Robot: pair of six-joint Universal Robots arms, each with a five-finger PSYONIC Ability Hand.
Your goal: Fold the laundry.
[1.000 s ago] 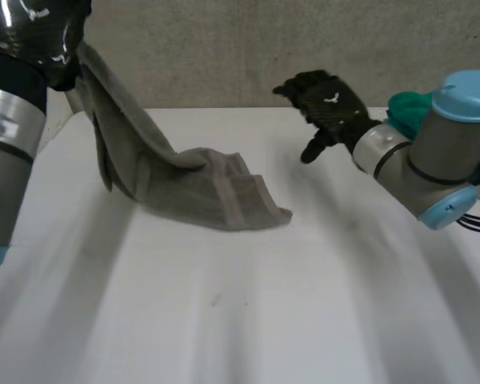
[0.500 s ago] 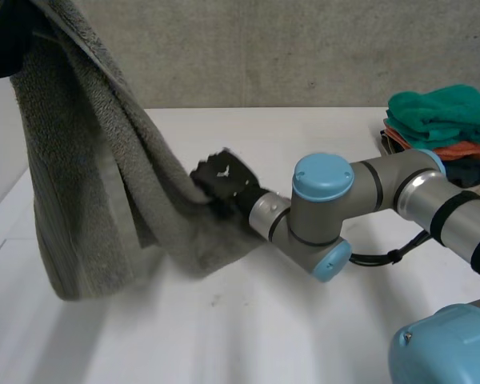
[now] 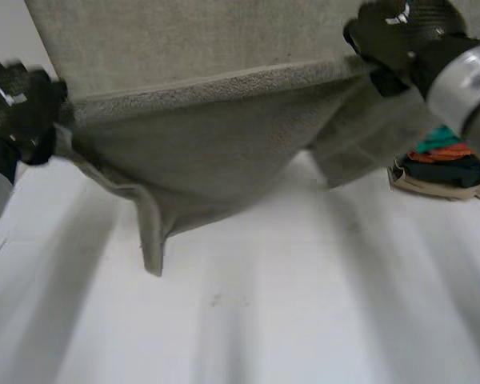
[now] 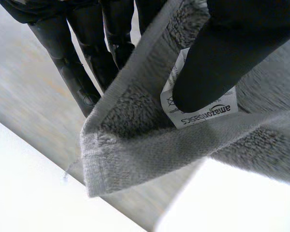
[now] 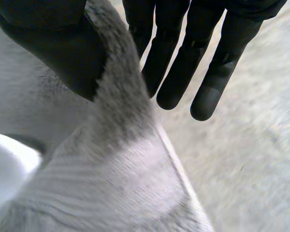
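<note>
A grey towel [image 3: 208, 152] hangs spread between my two hands, above the white table [image 3: 304, 304]. Its middle sags and a fold droops toward the table. My left hand [image 3: 20, 108] pinches the towel's left corner. In the left wrist view its thumb [image 4: 217, 53] presses the white label [image 4: 200, 113] and the towel [image 4: 135, 145] against the fingers behind. My right hand [image 3: 396, 36] holds the towel's upper edge at the right. In the right wrist view the thumb [image 5: 58, 53] clamps the towel [image 5: 121, 183] against straight fingers [image 5: 174, 72].
A stack of folded laundry [image 3: 448, 160], teal, orange and dark pieces, sits at the table's right edge, partly behind the towel. A grey wall stands behind the table.
My right hand reached across, took hold of the towel and rose to the upper right. The left hand came down, and the towel now hangs stretched wide between both hands, off the table.
</note>
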